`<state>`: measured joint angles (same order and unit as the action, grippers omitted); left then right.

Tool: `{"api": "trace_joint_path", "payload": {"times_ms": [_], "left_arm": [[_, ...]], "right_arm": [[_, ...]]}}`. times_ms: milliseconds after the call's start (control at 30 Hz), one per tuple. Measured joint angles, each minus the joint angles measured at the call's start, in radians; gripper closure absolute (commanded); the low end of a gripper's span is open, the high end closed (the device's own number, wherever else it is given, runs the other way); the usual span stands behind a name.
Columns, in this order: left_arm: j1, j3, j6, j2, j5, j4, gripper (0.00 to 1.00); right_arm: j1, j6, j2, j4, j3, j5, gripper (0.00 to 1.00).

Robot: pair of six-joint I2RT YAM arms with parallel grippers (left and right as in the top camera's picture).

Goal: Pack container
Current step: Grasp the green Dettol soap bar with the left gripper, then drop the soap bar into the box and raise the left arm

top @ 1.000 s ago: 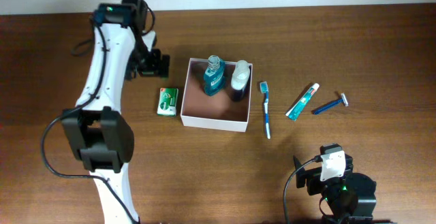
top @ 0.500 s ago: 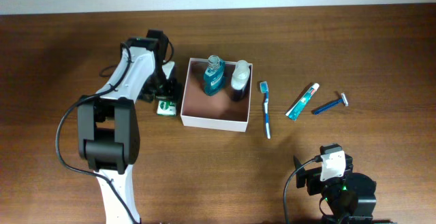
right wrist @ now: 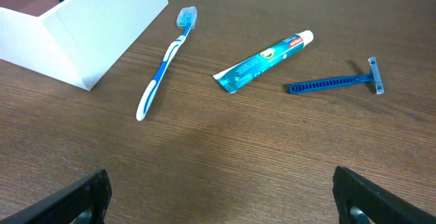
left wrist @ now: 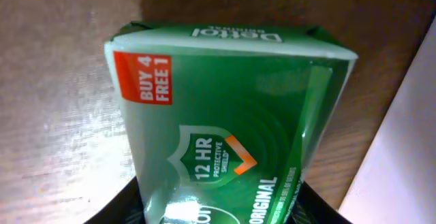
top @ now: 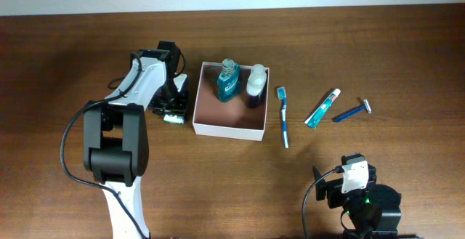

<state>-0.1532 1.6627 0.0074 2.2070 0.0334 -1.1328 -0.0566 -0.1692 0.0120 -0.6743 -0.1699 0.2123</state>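
The container (top: 227, 131) is a white-walled square box with a pinkish-brown floor, mid-table; its white wall (left wrist: 405, 149) edges the left wrist view. A teal mouthwash bottle (top: 227, 80) and a white-capped dark bottle (top: 254, 85) stand inside it. Just left of the box lies a green soap packet (top: 173, 118), which fills the left wrist view (left wrist: 225, 101). My left gripper (top: 173, 107) (left wrist: 221, 209) reaches down over the packet, its black fingers pressed against both long sides. My right gripper (top: 341, 177) (right wrist: 228, 200) stands open over bare wood near the front edge.
Right of the box lie a blue toothbrush (top: 282, 115) (right wrist: 163, 64), a toothpaste tube (top: 322, 109) (right wrist: 262, 62) and a blue razor (top: 352, 111) (right wrist: 334, 82). The box's near corner (right wrist: 102, 26) shows at the right wrist view's upper left.
My left arm swung from the back of the table down onto the soap packet and its fingers closed on it. The right arm has not moved.
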Motion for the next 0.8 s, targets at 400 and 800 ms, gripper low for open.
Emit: {"api": "trace_joint_path", "payload": {"times_ms": [400, 800], "left_arm": [[0.019, 0.426, -0.005, -0.013, 0.0, -0.406, 0.84], [-0.138, 0.436, -0.1, -0.103, 0.045, -0.317, 0.82]], "right_arm": [[0.0, 0.0, 0.0, 0.0, 0.0, 0.0, 0.01], [0.0, 0.0, 0.0, 0.0, 0.0, 0.0, 0.01]]}}
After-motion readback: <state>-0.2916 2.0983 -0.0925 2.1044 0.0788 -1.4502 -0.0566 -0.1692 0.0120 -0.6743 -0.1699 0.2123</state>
